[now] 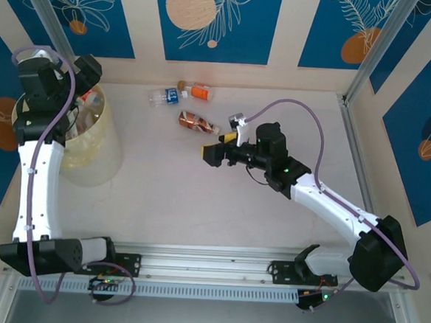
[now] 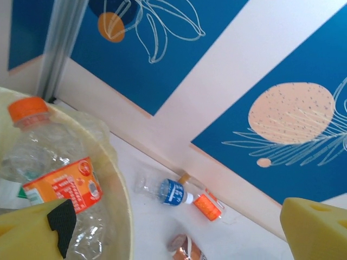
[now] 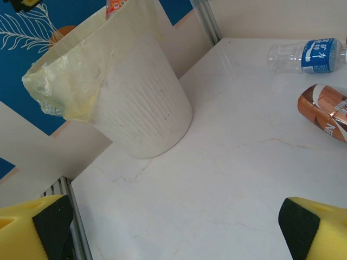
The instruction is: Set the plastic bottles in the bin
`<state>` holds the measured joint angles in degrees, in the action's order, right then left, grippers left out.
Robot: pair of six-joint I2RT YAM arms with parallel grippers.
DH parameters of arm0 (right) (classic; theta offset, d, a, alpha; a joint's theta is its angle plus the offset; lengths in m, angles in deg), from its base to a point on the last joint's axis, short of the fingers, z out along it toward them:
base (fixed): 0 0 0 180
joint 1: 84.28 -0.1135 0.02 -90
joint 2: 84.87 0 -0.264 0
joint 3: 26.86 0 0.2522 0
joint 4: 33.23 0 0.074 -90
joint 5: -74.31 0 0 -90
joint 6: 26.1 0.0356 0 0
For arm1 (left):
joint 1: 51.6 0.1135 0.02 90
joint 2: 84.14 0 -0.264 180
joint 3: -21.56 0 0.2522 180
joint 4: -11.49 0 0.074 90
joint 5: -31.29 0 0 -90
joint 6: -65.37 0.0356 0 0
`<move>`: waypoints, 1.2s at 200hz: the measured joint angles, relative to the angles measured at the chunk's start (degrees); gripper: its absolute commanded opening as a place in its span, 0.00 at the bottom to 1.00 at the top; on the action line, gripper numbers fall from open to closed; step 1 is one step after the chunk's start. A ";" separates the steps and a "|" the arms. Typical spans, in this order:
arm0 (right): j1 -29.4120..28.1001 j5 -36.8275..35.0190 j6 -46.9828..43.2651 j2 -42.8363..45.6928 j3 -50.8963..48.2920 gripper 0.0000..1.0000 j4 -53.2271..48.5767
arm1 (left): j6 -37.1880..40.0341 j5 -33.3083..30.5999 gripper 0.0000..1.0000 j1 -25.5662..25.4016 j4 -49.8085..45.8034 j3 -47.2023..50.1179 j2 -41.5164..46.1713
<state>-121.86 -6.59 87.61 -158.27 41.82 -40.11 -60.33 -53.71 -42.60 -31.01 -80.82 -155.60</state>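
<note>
The pale-yellow bin (image 1: 101, 157) stands at the far left, with several plastic bottles inside. An orange-capped, orange-labelled bottle (image 2: 59, 184) lies just within its rim (image 2: 123, 200). My left gripper (image 1: 85, 101) hangs open over the bin, its yellow fingers (image 2: 27, 233) wide apart and holding nothing. On the table by the back wall lie a blue-labelled bottle (image 1: 168, 96), an orange-labelled bottle (image 1: 199, 91) and a copper-labelled bottle (image 1: 197, 122). My right gripper (image 1: 218, 145) is open and empty, just right of the copper bottle (image 3: 325, 111), facing the bin (image 3: 135, 103).
The back wall with blue panels runs close behind the blue-labelled bottle (image 2: 168, 190) and the orange-labelled one (image 2: 207, 207). A metal post (image 1: 375, 51) stands at the back right corner. A metal rail (image 1: 208, 268) lines the near edge.
</note>
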 measured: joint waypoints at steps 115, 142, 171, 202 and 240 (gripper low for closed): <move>1.29 -10.56 0.61 2.56 -5.99 1.00 -0.31 | 9.29 10.01 1.00 -25.79 4.59 -1.11 -10.99; 3.41 -12.15 1.16 6.14 -8.57 1.00 -1.38 | 7.50 3.76 1.00 -27.87 5.44 -1.33 -18.32; 5.29 -13.16 1.44 9.86 -11.08 1.00 -2.27 | 0.61 -3.23 1.00 -29.97 7.43 0.42 -22.82; 6.40 -13.70 1.77 12.07 -12.59 1.00 -3.76 | -10.54 -12.28 1.00 -34.75 6.27 0.66 -26.93; 6.93 -14.12 1.77 14.29 -14.14 1.00 -5.68 | -24.70 -20.17 1.00 -38.03 -1.99 -7.10 -37.64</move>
<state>-114.93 -20.71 89.38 -143.98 27.68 -45.80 -85.03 -73.89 -80.63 -33.00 -87.92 -193.24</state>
